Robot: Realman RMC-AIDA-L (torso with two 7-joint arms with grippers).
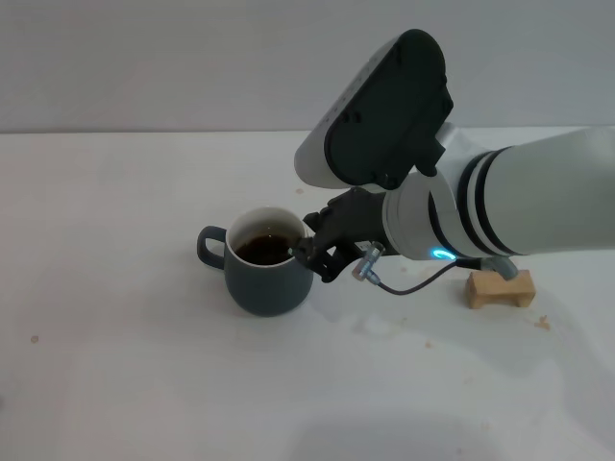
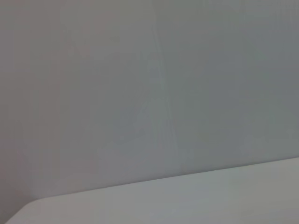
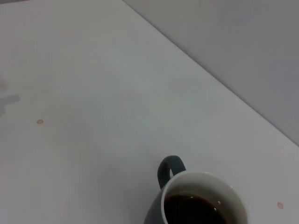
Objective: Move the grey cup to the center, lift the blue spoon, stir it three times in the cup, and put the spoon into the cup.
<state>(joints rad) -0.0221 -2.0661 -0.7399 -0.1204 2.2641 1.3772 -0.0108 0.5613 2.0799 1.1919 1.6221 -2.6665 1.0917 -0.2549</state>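
- The grey cup [image 1: 268, 273] stands near the middle of the white table [image 1: 115, 384], its loop handle turned toward the robot's left and dark brown liquid [image 1: 266, 249] filling its white inside.
- The right gripper [image 1: 315, 252] hangs at the cup's rim on the side away from the handle, its dark fingers crowded over the edge; whether they are spread or pinching cannot be told.
- The blue spoon cannot be made out with certainty; a thin shape at the rim under the fingers may be its neck dipping into the drink.
- A small wooden block [image 1: 500, 287] sits well apart on the robot's right, under the forearm.
- The left gripper is out of sight; its wrist camera takes in only wall and a table edge.
- Judged from this, the stirring or the release of the spoon is in hand. Done well, it calls for small, slow circles kept inside the rim, so the mug is not nudged and no liquid slops over.
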